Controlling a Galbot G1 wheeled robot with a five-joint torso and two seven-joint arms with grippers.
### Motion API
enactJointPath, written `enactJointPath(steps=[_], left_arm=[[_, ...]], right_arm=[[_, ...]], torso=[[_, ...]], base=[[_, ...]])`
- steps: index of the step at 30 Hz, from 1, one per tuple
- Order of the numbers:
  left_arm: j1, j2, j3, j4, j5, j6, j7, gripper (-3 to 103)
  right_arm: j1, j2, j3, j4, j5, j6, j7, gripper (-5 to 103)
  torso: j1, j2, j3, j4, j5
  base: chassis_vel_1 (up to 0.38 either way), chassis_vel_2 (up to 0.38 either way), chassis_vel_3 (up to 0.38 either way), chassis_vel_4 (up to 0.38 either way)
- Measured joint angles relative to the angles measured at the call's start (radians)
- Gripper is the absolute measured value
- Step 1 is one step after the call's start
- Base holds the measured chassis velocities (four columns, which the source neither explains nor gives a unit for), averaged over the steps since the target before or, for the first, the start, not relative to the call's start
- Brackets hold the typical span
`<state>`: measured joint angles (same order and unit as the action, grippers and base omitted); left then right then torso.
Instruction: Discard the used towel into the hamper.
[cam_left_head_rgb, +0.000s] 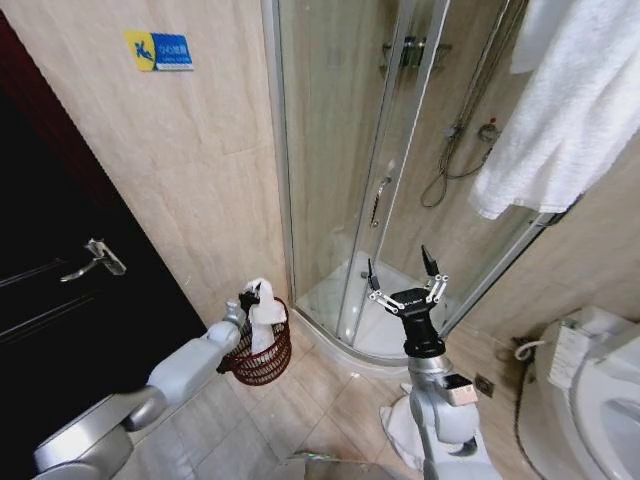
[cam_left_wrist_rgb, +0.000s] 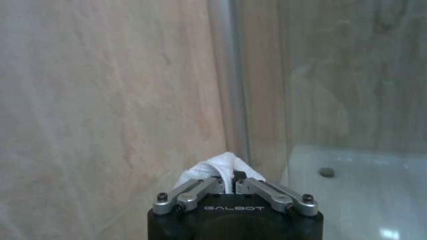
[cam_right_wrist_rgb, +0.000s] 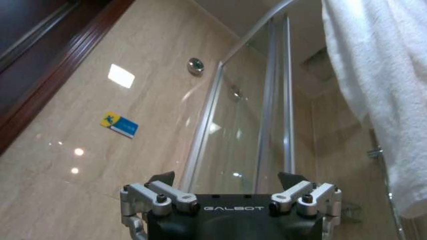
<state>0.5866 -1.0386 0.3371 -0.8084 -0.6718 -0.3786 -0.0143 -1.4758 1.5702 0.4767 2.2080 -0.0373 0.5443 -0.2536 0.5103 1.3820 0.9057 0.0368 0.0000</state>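
Observation:
The hamper (cam_left_head_rgb: 262, 358), a small dark reddish-brown openwork basket, stands on the floor by the wall beside the shower. My left gripper (cam_left_head_rgb: 251, 297) hovers over its rim, shut on the white used towel (cam_left_head_rgb: 266, 312), whose lower end hangs down into the hamper. In the left wrist view the towel (cam_left_wrist_rgb: 213, 169) bunches just beyond the closed fingers (cam_left_wrist_rgb: 257, 186) of that left gripper (cam_left_wrist_rgb: 233, 181). My right gripper (cam_left_head_rgb: 403, 270) is raised in front of the shower door, pointing up, open and empty; the right wrist view shows its spread fingers (cam_right_wrist_rgb: 163, 178).
A glass shower enclosure (cam_left_head_rgb: 390, 180) with a curved tray lies behind. White towels (cam_left_head_rgb: 570, 110) hang at the upper right. A toilet (cam_left_head_rgb: 600, 390) stands at the right, a dark door (cam_left_head_rgb: 60, 280) with a lever handle at the left. A white cloth (cam_left_head_rgb: 400, 425) lies on the tiled floor.

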Motion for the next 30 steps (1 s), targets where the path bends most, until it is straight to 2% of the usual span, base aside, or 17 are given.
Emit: enactJointPath(steps=[6, 10, 13, 16, 17, 19, 20, 22, 30], left_arm=[[-0.002, -0.039, -0.036, 0.060, 0.079, -0.019, 0.063, 3], [0.034, -0.076, -0.145, 0.058, 0.136, -0.008, 0.116, 3], [0.047, -0.102, -0.199, 0.074, 0.170, -0.005, 0.130, 3], [0.048, -0.142, -0.265, 0.140, 0.276, -0.007, 0.145, 3], [0.048, -0.142, -0.265, 0.140, 0.276, -0.007, 0.145, 3], [0.029, -0.173, -0.305, 0.207, 0.371, -0.020, 0.152, 3], [0.029, -0.173, -0.305, 0.207, 0.371, -0.020, 0.152, 3], [0.004, -0.204, -0.336, 0.271, 0.467, -0.042, 0.150, 3], [-0.016, -0.235, -0.391, 0.345, 0.582, -0.039, 0.157, 3]], right_arm=[[0.000, 0.006, -0.023, -0.005, -0.013, -0.006, -0.007, 100], [-0.007, -0.037, -0.019, -0.006, 0.006, -0.023, -0.022, 100], [-0.009, -0.068, -0.009, -0.008, 0.017, -0.028, -0.031, 100], [-0.018, -0.082, -0.002, -0.011, 0.041, -0.028, -0.049, 100], [-0.018, -0.082, -0.002, -0.011, 0.041, -0.028, -0.049, 100], [-0.039, -0.084, -0.008, -0.006, 0.051, -0.014, -0.065, 100], [-0.039, -0.084, -0.008, -0.006, 0.051, -0.014, -0.065, 100], [-0.069, -0.087, -0.010, 0.018, 0.049, 0.005, -0.100, 100], [-0.121, -0.099, 0.013, 0.078, 0.072, 0.006, -0.097, 100]], torso=[[0.000, 0.000, 0.000, 0.0000, 0.0001], [0.000, 0.000, 0.000, 0.0000, -0.0002], [0.000, 0.000, 0.000, 0.0000, 0.0003], [0.000, 0.000, 0.000, 0.0000, 0.0003], [0.000, 0.000, 0.000, 0.0000, 0.0003], [0.000, 0.000, 0.000, 0.0001, 0.0000], [0.000, 0.000, 0.000, 0.0001, 0.0000], [0.000, 0.000, 0.000, -0.0003, 0.0000], [0.000, 0.000, 0.000, 0.0000, 0.0000]], base=[[0.000, 0.000, 0.000, 0.000], [0.000, 0.000, 0.000, 0.000], [0.000, 0.000, 0.000, 0.000], [0.000, 0.000, 0.000, 0.000], [0.000, 0.000, 0.000, 0.000], [0.000, 0.000, 0.000, 0.000], [0.000, 0.000, 0.000, 0.000], [0.000, 0.000, 0.000, 0.000], [0.000, 0.000, 0.000, 0.000]])
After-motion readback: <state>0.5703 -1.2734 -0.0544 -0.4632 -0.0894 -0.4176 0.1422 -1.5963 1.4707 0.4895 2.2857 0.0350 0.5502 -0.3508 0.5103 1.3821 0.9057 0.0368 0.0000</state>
